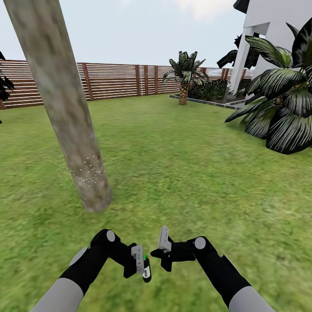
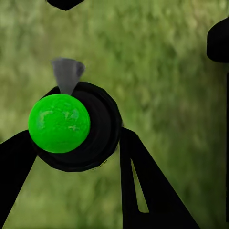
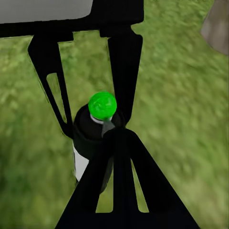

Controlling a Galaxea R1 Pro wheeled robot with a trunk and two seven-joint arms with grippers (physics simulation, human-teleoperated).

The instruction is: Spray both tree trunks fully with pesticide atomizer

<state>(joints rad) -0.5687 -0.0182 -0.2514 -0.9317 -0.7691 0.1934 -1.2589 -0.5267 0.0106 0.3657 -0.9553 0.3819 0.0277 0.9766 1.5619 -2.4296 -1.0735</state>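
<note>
The pesticide atomizer (image 1: pixel 146 269), a small black bottle with a bright green cap (image 2: pixel 58 123), hangs low over the grass in front of me. My left gripper (image 1: pixel 142 262) is shut on it, one finger (image 2: pixel 143 191) on each side of its body. My right gripper (image 1: pixel 156 254) is shut, and its joined fingertips (image 3: pixel 115 136) are near the atomizer (image 3: pixel 101 106), not touching it. One tree trunk (image 1: pixel 65 108), thick, mottled grey-brown and leaning, stands ahead at the left. A patch of white specks (image 1: pixel 86 169) dots its lower part. Its crown is out of view.
Green lawn (image 1: pixel 186 173) spreads all around. A brown slat fence (image 1: pixel 112 80) closes the far side. A short palm (image 1: pixel 184 76) stands by a raised bed at the back. A large dark-leaved plant (image 1: pixel 281 108) and a white building (image 1: pixel 268 26) are at the right.
</note>
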